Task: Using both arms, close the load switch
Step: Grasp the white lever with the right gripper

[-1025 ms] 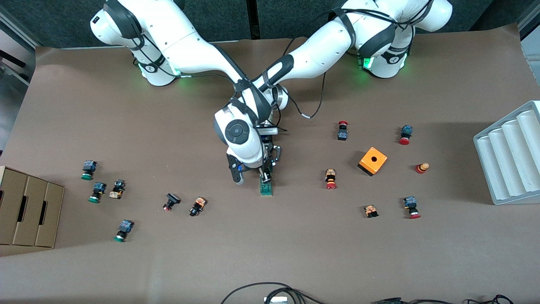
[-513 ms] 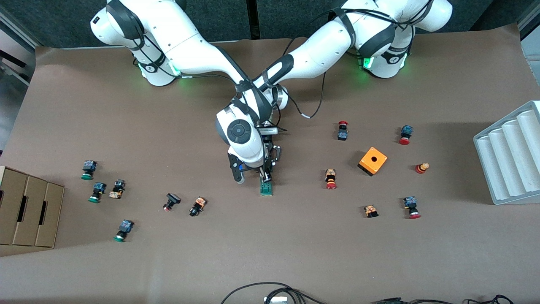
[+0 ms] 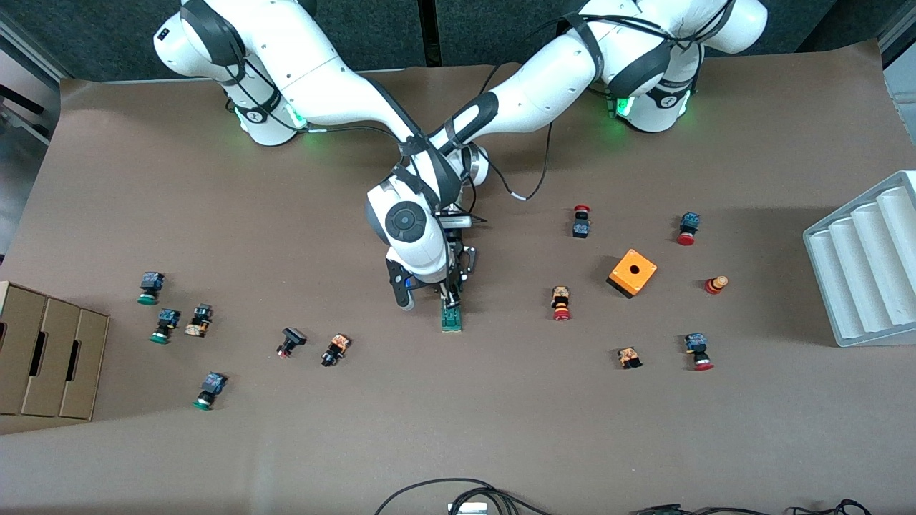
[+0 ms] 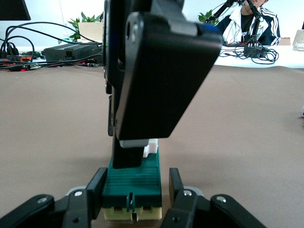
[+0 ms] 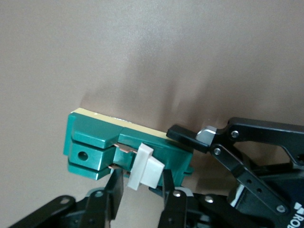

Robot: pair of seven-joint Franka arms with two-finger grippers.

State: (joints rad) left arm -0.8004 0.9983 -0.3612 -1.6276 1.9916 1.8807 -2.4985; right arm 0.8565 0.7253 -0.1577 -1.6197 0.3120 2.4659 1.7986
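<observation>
While gripping the load switch [image 3: 451, 318] by its long sides near mid-table, left gripper [image 4: 135, 199] sits low at the table, fingers [image 4: 97, 187] pressed against the green body [image 4: 134, 176], clamped on it. Right gripper [image 5: 140, 190] down over the same block, fingers [image 5: 114, 190] part open around the white piece [image 5: 145, 167] at its end, not yet gripping it. Switch [image 5: 118, 149] lying flat on the brown table [image 3: 501, 400], well apart from the orange cube [image 3: 632, 272]

Brown paper-covered table [image 3: 458, 429]; dark wall panels [image 3: 429, 28]; cluttered desk [image 4: 52, 52], plants [image 4: 85, 23].
</observation>
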